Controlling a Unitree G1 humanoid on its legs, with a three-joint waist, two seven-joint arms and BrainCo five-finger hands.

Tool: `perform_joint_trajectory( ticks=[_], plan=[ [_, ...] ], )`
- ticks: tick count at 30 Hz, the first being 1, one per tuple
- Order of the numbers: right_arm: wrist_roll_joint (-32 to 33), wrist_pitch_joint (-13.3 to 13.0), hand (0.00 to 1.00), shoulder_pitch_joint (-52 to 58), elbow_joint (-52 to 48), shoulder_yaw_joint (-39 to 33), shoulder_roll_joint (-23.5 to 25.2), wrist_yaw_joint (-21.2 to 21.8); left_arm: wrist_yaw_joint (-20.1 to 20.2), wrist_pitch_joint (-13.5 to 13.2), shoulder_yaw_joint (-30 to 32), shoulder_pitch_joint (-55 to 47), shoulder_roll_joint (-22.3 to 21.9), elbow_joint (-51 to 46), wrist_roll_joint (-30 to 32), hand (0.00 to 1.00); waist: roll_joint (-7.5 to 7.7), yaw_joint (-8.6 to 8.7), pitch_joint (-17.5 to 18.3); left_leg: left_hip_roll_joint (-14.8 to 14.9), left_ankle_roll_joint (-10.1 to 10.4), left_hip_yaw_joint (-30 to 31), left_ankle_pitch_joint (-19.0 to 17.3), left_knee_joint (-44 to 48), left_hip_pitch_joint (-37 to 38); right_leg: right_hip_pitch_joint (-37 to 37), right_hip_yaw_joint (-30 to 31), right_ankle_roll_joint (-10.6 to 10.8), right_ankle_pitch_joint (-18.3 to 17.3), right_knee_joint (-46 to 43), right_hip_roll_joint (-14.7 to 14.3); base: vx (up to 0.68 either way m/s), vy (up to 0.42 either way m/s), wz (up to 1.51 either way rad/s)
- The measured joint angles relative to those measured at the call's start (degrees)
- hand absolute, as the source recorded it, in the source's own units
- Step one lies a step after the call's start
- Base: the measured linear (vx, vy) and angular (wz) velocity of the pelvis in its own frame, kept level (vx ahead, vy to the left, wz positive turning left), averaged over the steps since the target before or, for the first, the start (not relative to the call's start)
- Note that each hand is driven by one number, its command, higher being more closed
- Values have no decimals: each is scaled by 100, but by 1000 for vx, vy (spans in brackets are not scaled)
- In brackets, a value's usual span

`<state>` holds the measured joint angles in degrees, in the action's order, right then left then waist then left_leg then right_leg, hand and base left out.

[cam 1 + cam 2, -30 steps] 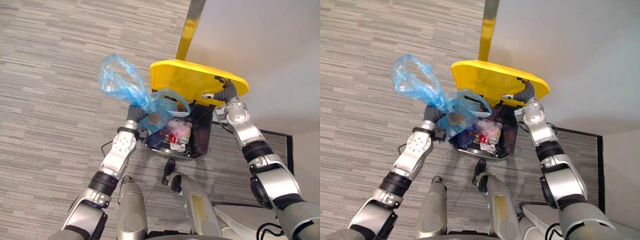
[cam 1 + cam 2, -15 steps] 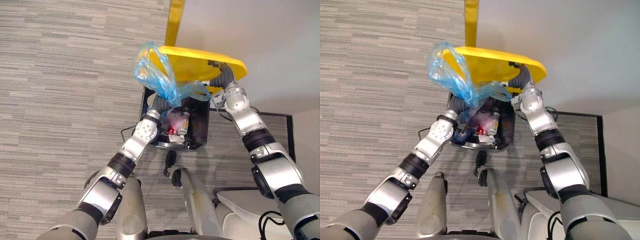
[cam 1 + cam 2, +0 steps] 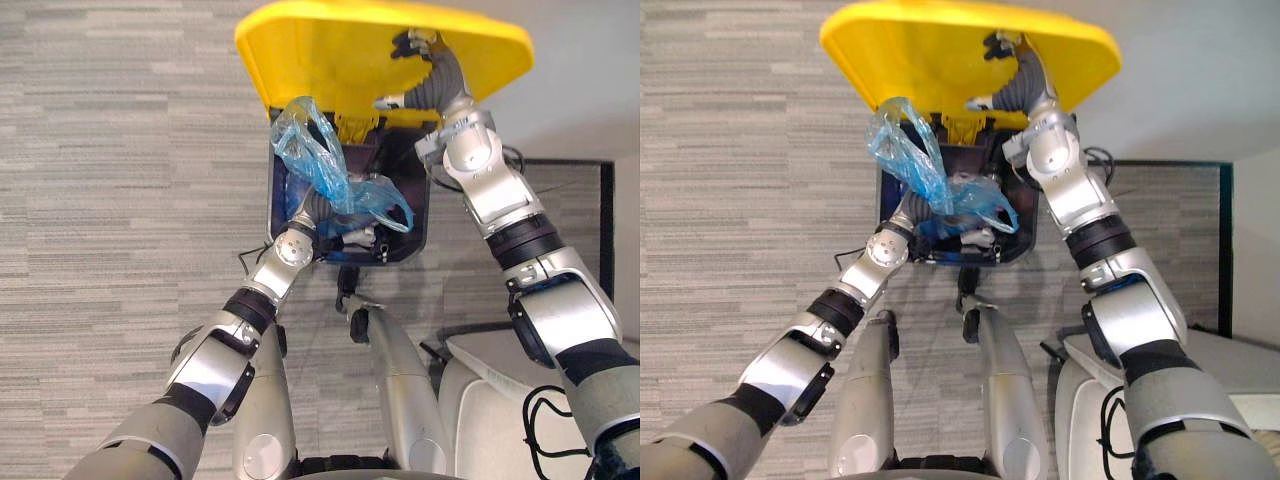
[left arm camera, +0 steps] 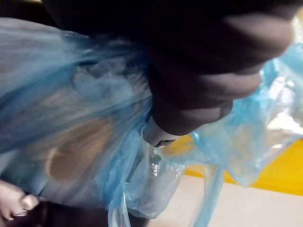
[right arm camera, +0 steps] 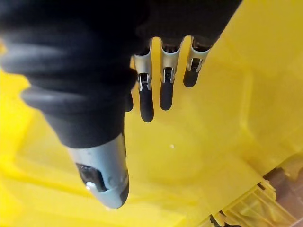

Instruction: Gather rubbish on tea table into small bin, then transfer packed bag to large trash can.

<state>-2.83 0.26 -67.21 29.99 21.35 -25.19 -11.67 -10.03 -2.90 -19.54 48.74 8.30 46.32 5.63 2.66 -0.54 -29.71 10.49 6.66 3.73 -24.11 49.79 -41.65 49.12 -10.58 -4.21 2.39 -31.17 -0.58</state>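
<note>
fig.: blue bag [image 3: 325, 165] at the large trash can [image 3: 272, 200]. the bag is thin, see-through film. its fuller lower part lies over the can's dark mouth, and its loose top stands up against the underside of the yellow lid [image 3: 320, 50].

handling (judged): light, soft and shapeless, with a slippery skin. the load sits low, so it will sag and swing from any hold. the film may tear if it drags on the rim. the best hold is the gathered neck just above the rubbish, not the slack top, which would slide through.

my left hand [image 3: 312, 212] is at the can's near edge, just under the bag. the film covers it, so i cannot tell how it is closed.

my right hand [image 3: 418, 50] is up on the lid. its fingers [image 5: 147, 101] are curled against the yellow underside, propping it open and grasping nothing.

the can stands on grey carpet [image 3: 120, 180].
</note>
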Motion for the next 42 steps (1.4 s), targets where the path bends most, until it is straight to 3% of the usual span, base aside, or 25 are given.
perform_joint_trajectory(
  ticks=[13, 20, 24, 26, 30, 37, 42],
  plan=[
    [-191, -157, 0, 70, -246, 229, 164, -51, 9, 167, 177, -66, -120, 105, 783, 0, -1, -11, 5, 31, -28, -98, -39, 42, 33, -7, 56, 2, -4, -77, 36, -25, 20, 0],
    [-461, -178, 0, 1136, -548, 205, 234, -29, 0, 159, 236, -524, -123, -265, 701, 0, -21, -28, 39, -1, -45, -117, -45, -155, 688, -666, 44, 54, -104, -37, 87, -46, 13, 6],
    [-594, -158, 0, 1936, -687, 92, 302, 58, 0, 131, 245, -1024, -120, -559, 418, 0, -31, -40, 444, -59, -28, -155, 19, -501, 980, -885, 22, 60, -139, 72, 166, -1, -2, 9],
    [-647, -141, 0, 2095, -687, 29, 362, 68, 0, 116, 278, -1157, -106, -680, 363, 0, -31, -48, 444, -57, -4, -159, 36, -574, 1131, -1013, 7, 46, -155, 91, 167, 51, -9, 7],
    [-893, -86, 0, 3471, -896, -689, 696, 82, 2, -2, 483, -2169, -46, -1357, -29, 0, -36, -184, 809, -144, 33, -154, 184, -1105, 1792, -1506, -41, 49, -330, 147, 239, 79, -27, 15],
    [-1130, 22, 0, 5291, -624, -1500, 1179, 321, 167, -143, 1600, -4117, 274, -1749, -507, 0, -61, -182, 1300, -242, 63, -78, 411, -2008, 2918, -2461, -79, 130, -448, 555, 253, 64, -13, 9],
    [-1133, 23, 0, 5899, -366, -1841, 1359, 456, 272, -131, 2302, -4575, 348, -736, -519, 0, -51, -175, 1480, -254, 50, 37, 484, -2220, 3342, -2916, -181, 220, -499, 703, 265, 17, -3, 11]
  ],
)
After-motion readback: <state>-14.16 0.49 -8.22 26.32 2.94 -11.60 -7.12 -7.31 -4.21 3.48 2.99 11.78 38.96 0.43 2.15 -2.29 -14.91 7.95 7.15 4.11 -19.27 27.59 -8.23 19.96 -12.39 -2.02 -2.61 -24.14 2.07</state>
